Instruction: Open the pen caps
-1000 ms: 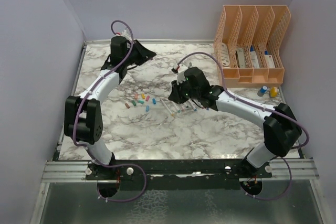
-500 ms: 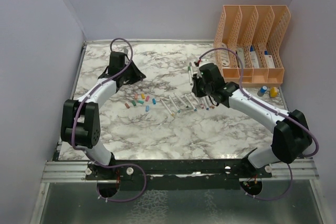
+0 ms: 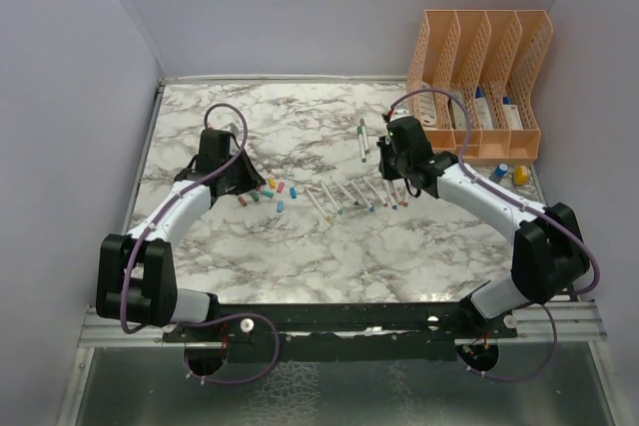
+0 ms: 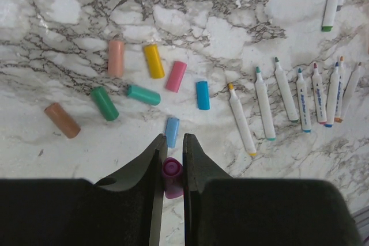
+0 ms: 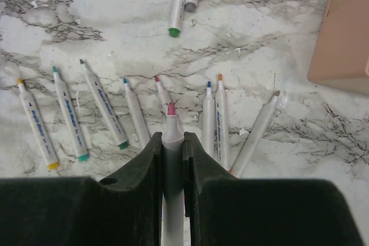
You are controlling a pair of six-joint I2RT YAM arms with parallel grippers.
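Robot lab test cell, not a home or office. Plain pale lilac partition walls (image 3: 70, 97) box in the left, far & right sides. Marble-pattern worktop (image 3: 300, 256) inside. Ribbed aluminium rail (image 3: 110, 324) along near edge w/ two white-and-black robot arms (image 3: 185, 207) bolted there, purple cables (image 3: 225, 108) looped over them. Staged props: peach plastic lattice file organiser (image 3: 439, 47) far right, slim white-barrelled marker pens (image 4: 264, 105) in a row approx. mid-worktop.

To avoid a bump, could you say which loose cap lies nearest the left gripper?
The light-blue cap, just ahead of the left gripper; the others lie farther.
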